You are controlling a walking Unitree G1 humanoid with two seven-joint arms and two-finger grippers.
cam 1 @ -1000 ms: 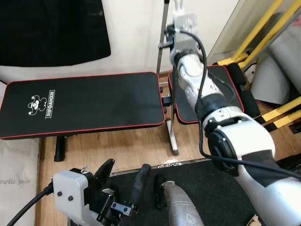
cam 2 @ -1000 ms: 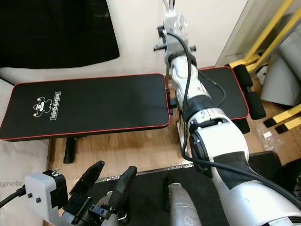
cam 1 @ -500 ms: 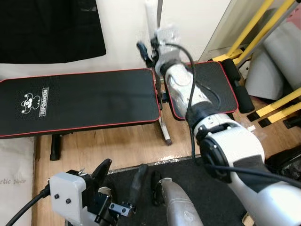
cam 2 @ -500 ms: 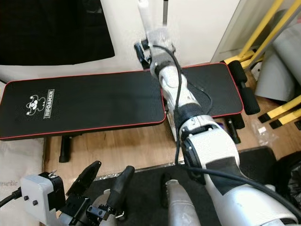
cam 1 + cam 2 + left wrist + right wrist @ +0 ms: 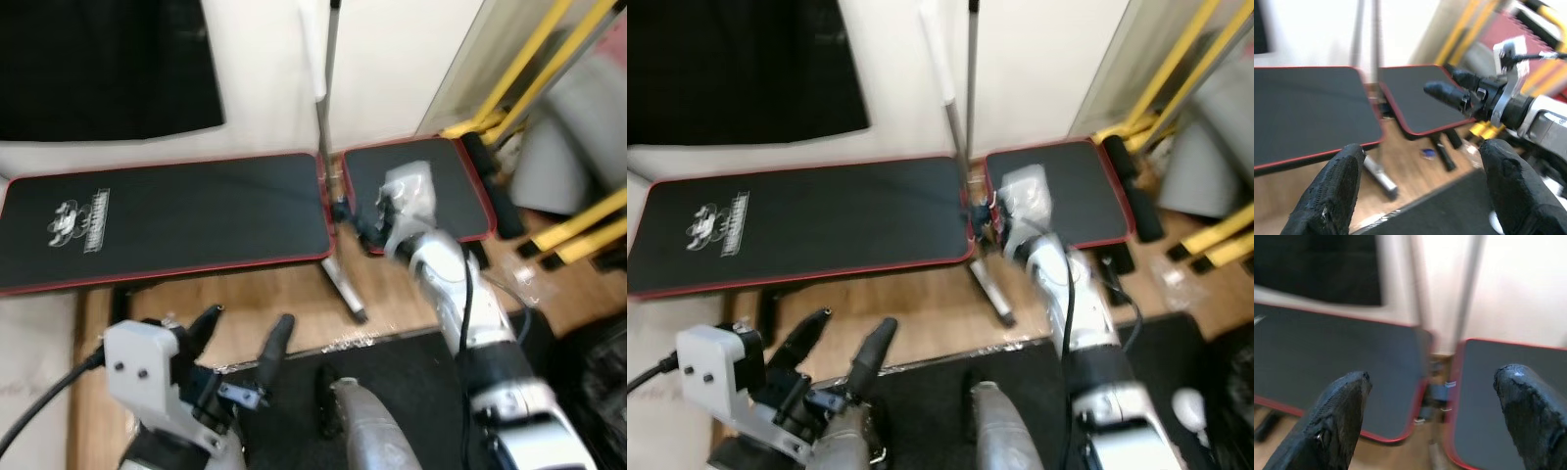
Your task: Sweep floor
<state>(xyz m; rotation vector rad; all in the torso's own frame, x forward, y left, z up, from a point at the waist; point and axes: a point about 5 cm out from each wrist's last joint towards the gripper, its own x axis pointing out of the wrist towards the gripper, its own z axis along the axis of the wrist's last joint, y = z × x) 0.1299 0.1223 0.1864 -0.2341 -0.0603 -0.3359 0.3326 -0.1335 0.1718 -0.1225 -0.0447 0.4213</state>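
Against the wall: a black weight bench (image 5: 167, 220) with red piping spans the view, its long pad printed with a white logo near the left end.
Left tool (image 5: 240, 343): low at the near left, above the wooden floor (image 5: 294, 304) at the edge of a black mat (image 5: 411, 377); its two black fingers (image 5: 1334, 188) are spread wide apart and grip nothing.
Upright poles: a thin grey pole (image 5: 970, 93) and a pale white one (image 5: 939, 64) stand against the wall behind the gap between the bench's two pads; whether either is the broom's handle cannot be told, and no brush head can be made out.
Bench seat pad (image 5: 426, 191): the shorter pad at the right end, also black with a red edge.
Right tool (image 5: 370, 220): reaching forward over the gap between the two pads, near the foot of the poles but touching neither; its fingers (image 5: 1342, 416) stand far apart and hold nothing.
Right edge: yellow bars (image 5: 519, 69) lean by the wall beside a grey padded shape (image 5: 573, 137).
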